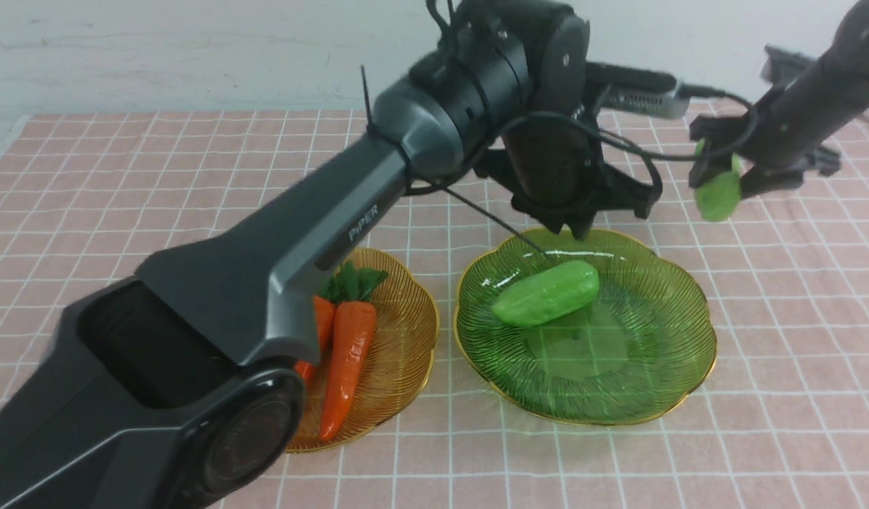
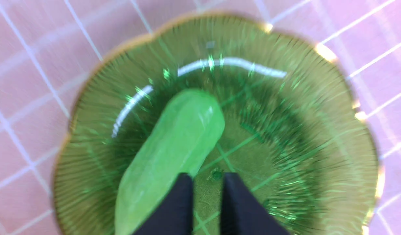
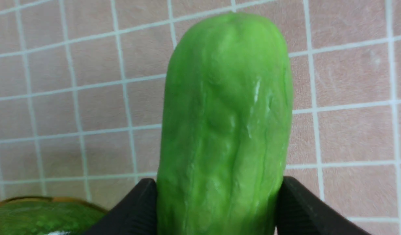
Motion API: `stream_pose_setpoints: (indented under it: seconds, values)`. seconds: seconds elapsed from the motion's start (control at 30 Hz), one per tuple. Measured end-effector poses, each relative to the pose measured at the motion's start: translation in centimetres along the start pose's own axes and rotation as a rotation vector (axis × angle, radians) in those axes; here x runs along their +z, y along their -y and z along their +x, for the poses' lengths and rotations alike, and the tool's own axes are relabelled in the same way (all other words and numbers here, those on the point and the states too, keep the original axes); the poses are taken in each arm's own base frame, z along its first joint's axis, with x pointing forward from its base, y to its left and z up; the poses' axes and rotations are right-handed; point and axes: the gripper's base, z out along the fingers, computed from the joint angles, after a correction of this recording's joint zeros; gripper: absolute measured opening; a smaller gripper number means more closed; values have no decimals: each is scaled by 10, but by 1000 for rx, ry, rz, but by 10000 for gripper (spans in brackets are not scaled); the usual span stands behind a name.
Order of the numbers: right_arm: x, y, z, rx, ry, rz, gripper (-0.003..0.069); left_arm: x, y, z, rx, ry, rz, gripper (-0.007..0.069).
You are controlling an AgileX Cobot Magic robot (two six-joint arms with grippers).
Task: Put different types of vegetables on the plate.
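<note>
Nearest, the carrots (image 1: pixel 349 353) are lying lengthwise in the amber plate (image 1: pixel 409 353), tips pointing toward the robot. They are sitting left of the left gripper (image 1: pixel 568 226), which is hovering barely parted and empty over the green plate (image 1: pixel 660 396), where a gourd (image 1: pixel 547 293) is lying slantwise. Farthest right, the right gripper (image 1: pixel 720 177) is clamping the second gourd (image 1: pixel 718 194) upright.
</note>
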Motion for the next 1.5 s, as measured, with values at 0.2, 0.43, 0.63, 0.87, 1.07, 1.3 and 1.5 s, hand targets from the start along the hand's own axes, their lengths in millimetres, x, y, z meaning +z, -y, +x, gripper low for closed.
stream_pose_setpoints:
  seconds: [0.2, 0.43, 0.63, 0.87, 1.07, 1.3, 1.5]
  values:
    - [-89, -22, 7, -46, 59, -28, 420, -77, 6, -10, 17, 141, 6, -2]
    - [-91, -43, 64, -87, -94, -29, 420, -119, -4, 28, 40, 58, -80, -3]
    - [-53, -71, 105, -163, -231, -38, 420, -159, -28, 102, -3, -43, -239, -3]
    - [-2, -81, 123, -153, -316, -8, 472, -214, -42, 192, -102, -21, -253, -3]
    - [-17, -81, 121, -206, -334, 24, 531, -243, -49, 239, -126, 96, -220, -3]
    - [-101, -94, 110, -284, -129, -19, 384, -258, -53, 266, -139, 180, -197, -3]
    - [-211, -100, 129, -331, 121, -79, 217, -264, -57, 289, -141, 253, -176, -3]
